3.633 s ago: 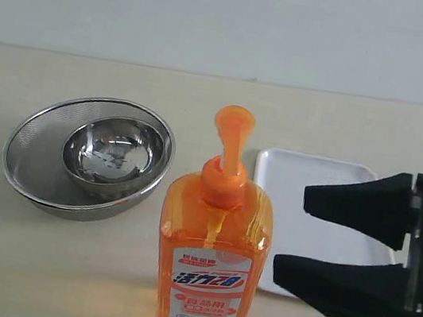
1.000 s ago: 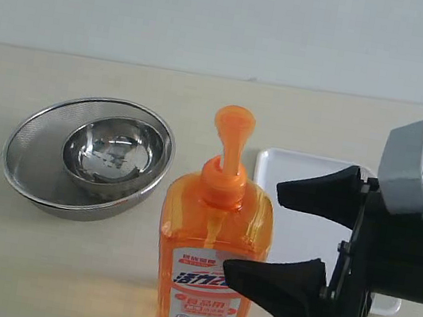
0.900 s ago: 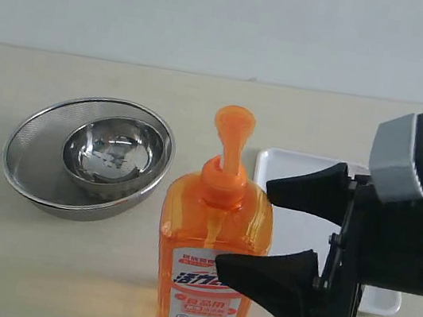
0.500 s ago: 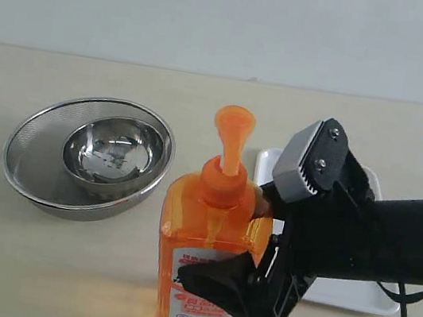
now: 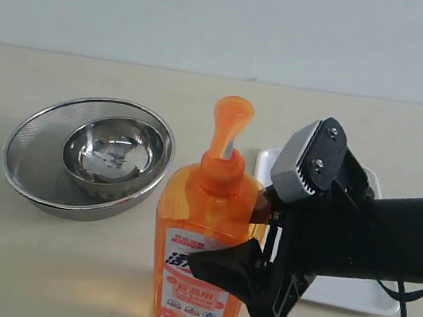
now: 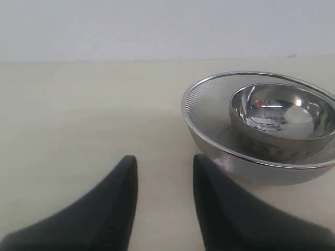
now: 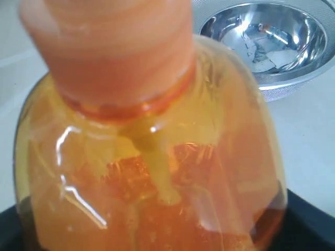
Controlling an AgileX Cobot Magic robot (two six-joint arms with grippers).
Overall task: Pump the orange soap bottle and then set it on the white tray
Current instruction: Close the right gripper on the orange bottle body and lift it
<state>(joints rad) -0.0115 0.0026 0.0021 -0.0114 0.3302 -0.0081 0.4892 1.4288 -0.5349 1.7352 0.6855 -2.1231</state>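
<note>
The orange soap bottle (image 5: pixel 203 238) stands at the front centre of the table, leaning a little to the left, its pump head (image 5: pixel 232 118) up. My right gripper (image 5: pixel 225 237) reaches in from the right and is shut on the bottle's body, one black finger (image 5: pixel 229 274) across the label side and the other behind the shoulder. In the right wrist view the bottle (image 7: pixel 152 157) fills the frame between the gripper (image 7: pixel 162 230) fingers. The white tray (image 5: pixel 347 294) lies behind my right arm, mostly hidden. My left gripper (image 6: pixel 164 159) is open over bare table.
A steel mesh strainer holding a small steel bowl (image 5: pixel 87 155) sits left of the bottle. In the left wrist view that bowl (image 6: pixel 261 115) is just past one fingertip. A pale wall closes the far side of the table.
My right gripper swung in from the right and closed round the bottle. The bottle has shifted slightly left and tilted. The left gripper has not moved.
</note>
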